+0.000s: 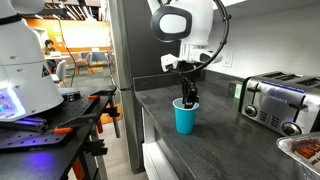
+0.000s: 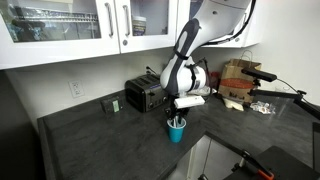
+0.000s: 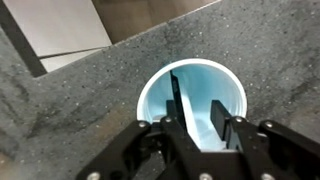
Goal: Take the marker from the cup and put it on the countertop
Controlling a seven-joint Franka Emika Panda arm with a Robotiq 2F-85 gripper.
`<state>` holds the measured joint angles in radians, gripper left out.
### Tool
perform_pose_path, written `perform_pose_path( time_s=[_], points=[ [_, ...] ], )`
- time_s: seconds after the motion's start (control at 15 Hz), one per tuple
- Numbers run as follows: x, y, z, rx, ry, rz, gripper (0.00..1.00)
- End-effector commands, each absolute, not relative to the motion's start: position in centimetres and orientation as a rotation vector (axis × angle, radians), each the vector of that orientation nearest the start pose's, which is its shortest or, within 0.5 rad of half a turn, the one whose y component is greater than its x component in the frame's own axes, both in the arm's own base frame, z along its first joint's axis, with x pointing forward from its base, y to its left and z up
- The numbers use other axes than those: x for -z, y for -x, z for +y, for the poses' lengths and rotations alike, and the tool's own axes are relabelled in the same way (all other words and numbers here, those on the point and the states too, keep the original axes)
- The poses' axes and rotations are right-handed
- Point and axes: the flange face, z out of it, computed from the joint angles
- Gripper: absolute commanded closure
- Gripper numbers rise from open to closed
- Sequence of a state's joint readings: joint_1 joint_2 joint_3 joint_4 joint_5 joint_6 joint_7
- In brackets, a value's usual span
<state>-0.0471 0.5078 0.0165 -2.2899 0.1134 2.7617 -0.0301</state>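
The cyan-blue cup (image 1: 185,119) stands on the dark countertop (image 1: 235,145) near its front edge; both exterior views show it (image 2: 176,132). In the wrist view I look straight down into its pale inside (image 3: 205,80). The dark marker (image 3: 177,92) leans inside the cup. My gripper (image 3: 196,120) is open, its fingertips lowered into the cup mouth, one on each side of the marker's upper part. The marker lies close to the left finger. In the exterior views the gripper (image 1: 188,98) (image 2: 178,114) points straight down over the cup.
A silver toaster (image 1: 275,100) (image 2: 143,95) stands at the back of the countertop. A metal tray (image 1: 303,150) sits at the counter's near corner. A black workbench with orange parts (image 1: 60,125) stands beyond the counter's edge. White cabinets (image 2: 70,25) hang above.
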Motion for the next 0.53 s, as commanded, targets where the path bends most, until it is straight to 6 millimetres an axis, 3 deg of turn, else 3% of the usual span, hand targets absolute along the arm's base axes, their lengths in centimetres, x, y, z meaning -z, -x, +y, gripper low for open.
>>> perform_pose_path(
  time_s=[0.0,0.27,0.4,0.47],
  points=[
    [-12.06,-52.66,-1.73,-0.005,3.059,0.173,0.55],
    [-11.55,-53.30,-1.78,0.072,3.065,0.195,0.57],
    [-11.36,-53.36,-2.09,0.095,3.071,0.195,0.62],
    [-11.25,-53.35,-2.28,0.100,3.073,0.195,0.72]
  ],
)
